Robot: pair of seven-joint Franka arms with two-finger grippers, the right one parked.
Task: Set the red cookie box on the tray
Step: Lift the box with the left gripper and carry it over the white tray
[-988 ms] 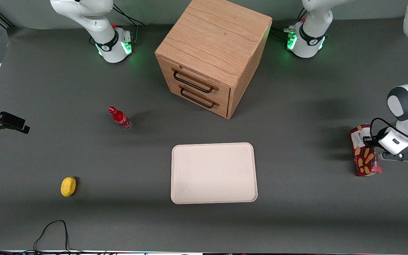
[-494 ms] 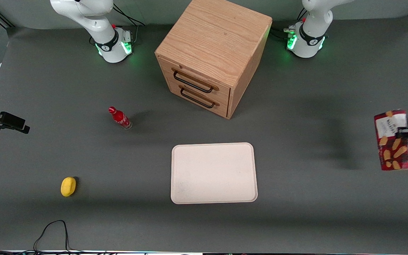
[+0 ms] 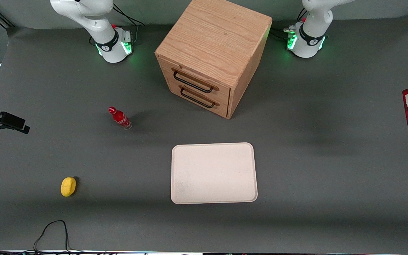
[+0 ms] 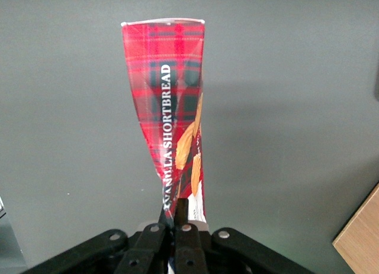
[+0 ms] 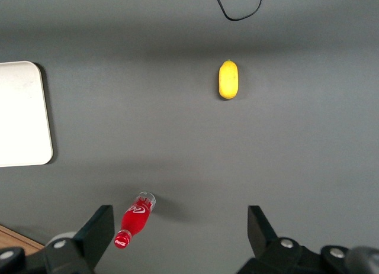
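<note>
Red cookie box (image 4: pixel 172 102), one only, hangs clear above the grey table (image 3: pixel 331 198) at the working arm's end, partly cut off in the front view; its long axis runs straight out from the gripper (image 4: pixel 176 212), white-edged end outermost. Gripper fingers (image 4: pixel 183 208) are pinched on the box's near end, which is crumpled between them. One cream tray (image 3: pixel 214 173) lies flat with nothing in it, well apart from the box; also one wooden two-drawer cabinet (image 3: pixel 211 53), one red bottle (image 3: pixel 119 118), one lemon (image 3: pixel 68 186).
</note>
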